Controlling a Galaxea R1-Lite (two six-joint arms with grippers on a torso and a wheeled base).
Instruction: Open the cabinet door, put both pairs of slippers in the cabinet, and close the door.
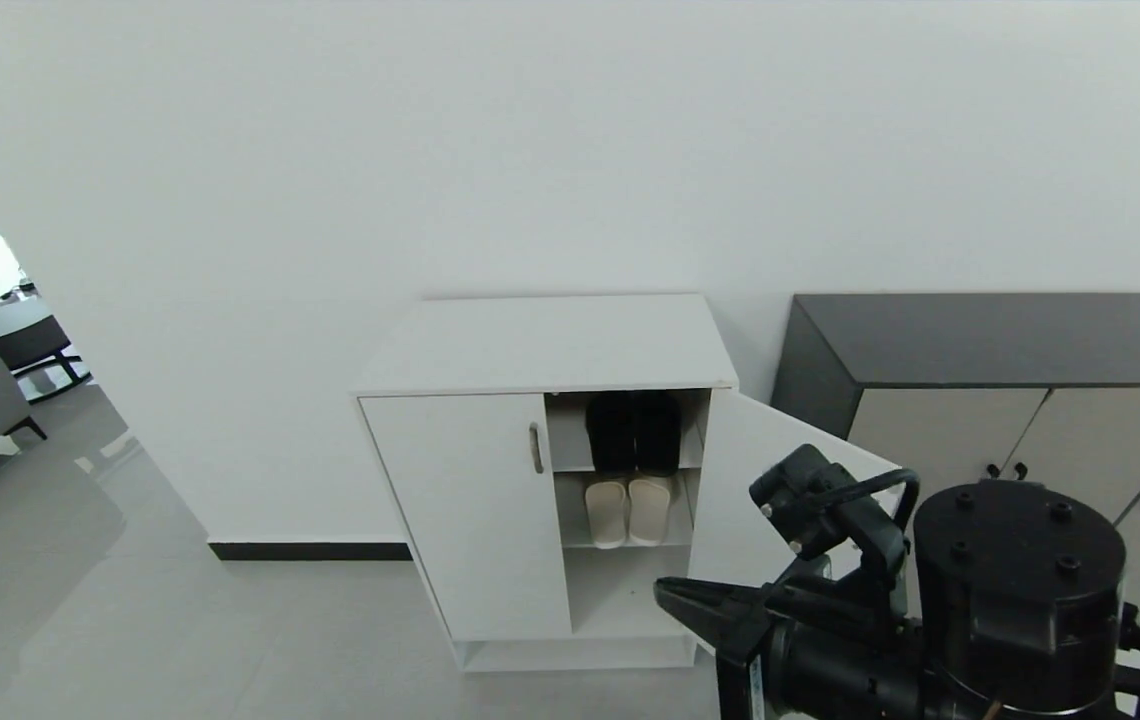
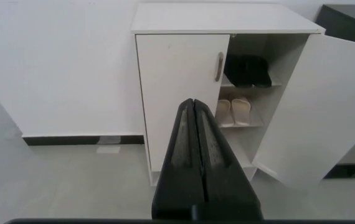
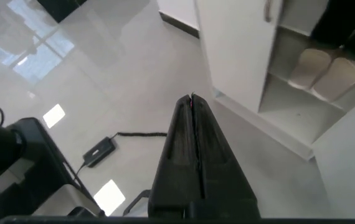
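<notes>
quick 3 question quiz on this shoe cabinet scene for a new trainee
1. True or false: the black slippers sit on the shelf below the cream slippers.
2. Which door of the cabinet stands open? A. left door B. right door C. both
3. Fill the blank: the left gripper and the right gripper are both ____ (open or shut).

Key: 1 false, the black pair is on the shelf above; 2 B; 3 shut.
</notes>
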